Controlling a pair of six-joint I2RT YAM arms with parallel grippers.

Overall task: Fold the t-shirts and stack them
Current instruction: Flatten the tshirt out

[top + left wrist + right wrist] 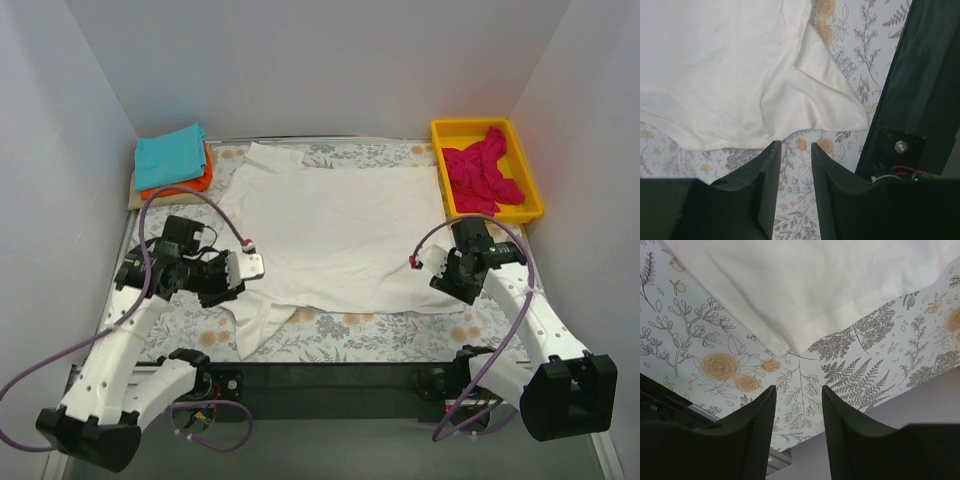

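Observation:
A cream-white t-shirt (330,235) lies spread flat in the middle of the floral table cloth (400,335). Its near-left sleeve (825,95) trails toward the table's front. My left gripper (228,290) (795,145) hovers open just off the shirt's edge (715,65) beside that sleeve, holding nothing. My right gripper (448,285) (798,388) is open too, just short of the shirt's near-right corner (790,342), with only patterned cloth between the fingers. A folded teal t-shirt (170,155) rests on a folded orange one (195,182) at the back left. The magenta-pink t-shirt (482,178) is bunched in a bin.
The yellow bin (530,170) stands at the back right against the white wall. White walls close in the left, right and back sides. A black rail (920,90) runs along the table's near edge, with cables looping from both arms.

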